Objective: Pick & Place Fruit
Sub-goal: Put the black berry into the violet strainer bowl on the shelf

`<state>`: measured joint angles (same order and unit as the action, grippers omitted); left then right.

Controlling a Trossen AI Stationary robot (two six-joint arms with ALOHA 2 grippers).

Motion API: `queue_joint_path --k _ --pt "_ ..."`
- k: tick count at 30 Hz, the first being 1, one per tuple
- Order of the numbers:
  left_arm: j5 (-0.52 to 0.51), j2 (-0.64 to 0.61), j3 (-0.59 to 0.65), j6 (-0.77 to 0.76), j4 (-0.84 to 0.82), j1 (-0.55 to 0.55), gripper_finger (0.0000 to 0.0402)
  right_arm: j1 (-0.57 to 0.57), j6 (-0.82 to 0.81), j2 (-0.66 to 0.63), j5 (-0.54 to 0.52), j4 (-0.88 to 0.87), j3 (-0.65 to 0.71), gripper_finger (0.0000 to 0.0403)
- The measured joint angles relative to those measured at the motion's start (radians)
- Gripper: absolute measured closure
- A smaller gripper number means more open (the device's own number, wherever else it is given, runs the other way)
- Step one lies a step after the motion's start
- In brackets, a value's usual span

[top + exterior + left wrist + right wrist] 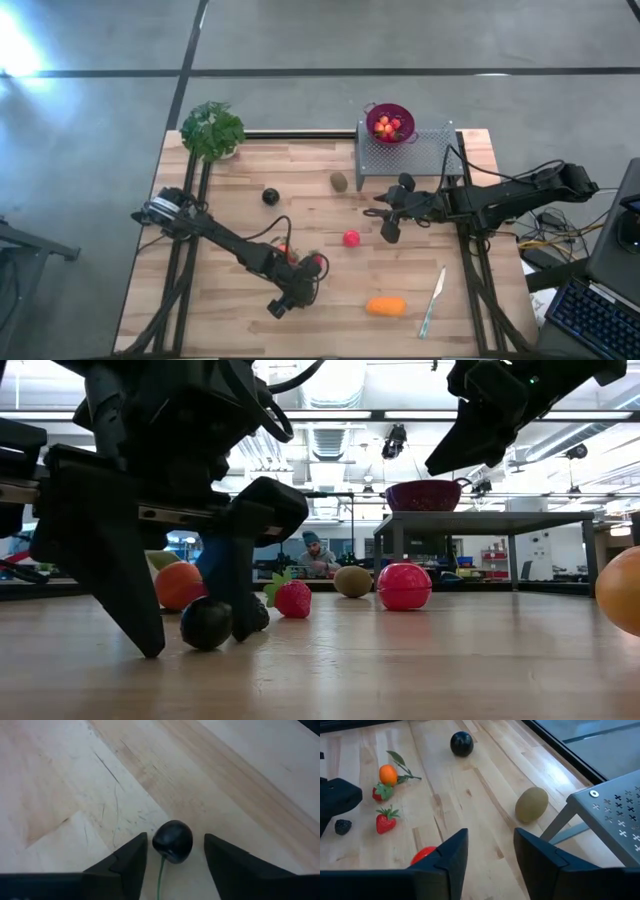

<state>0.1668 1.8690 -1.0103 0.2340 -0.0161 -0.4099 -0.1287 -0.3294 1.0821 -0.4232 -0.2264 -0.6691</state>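
Two dark, near-black jointed arms w/ looping black cables — blunt wedge-shaped matte fingers.

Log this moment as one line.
left tool: open, straddling small dark round berry on wooden table | right tool: open, raised, empty | purple colander: holds fruit

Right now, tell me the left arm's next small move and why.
Probably close the left gripper on the small dark round berry with the thin green stem. The berry sits on the wooden table between the open jaws, with a gap showing on each side, and the low view shows the fingertips down at table level. The right gripper hangs above the table.
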Motion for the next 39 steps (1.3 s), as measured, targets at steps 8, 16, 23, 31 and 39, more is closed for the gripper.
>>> queue_joint_path --k 8,16,23,31,39 --pt "-0.001 0.0 0.0 0.0 0.001 0.0 0.0273 0.0 0.0 0.0 0.0 0.0 0.0 0.0267" --pt "-0.032 -0.004 -0.008 -0.04 0.005 0.003 0.0286 0.0 -0.004 0.0 0.0 0.0 0.0 0.0275" --pt "-0.091 -0.056 -0.02 -0.065 0.045 0.024 0.0283 0.0 -0.004 0.0 0.0 -0.001 0.0 0.0262" --pt "-0.107 -0.203 0.049 -0.065 0.276 0.113 0.0286 0.0 -0.011 0.0 0.001 0.007 0.021 0.024" --pt "-0.122 -0.311 0.174 -0.063 0.739 0.229 0.0285 0.0 0.014 0.001 0.001 0.057 0.026 0.0231"
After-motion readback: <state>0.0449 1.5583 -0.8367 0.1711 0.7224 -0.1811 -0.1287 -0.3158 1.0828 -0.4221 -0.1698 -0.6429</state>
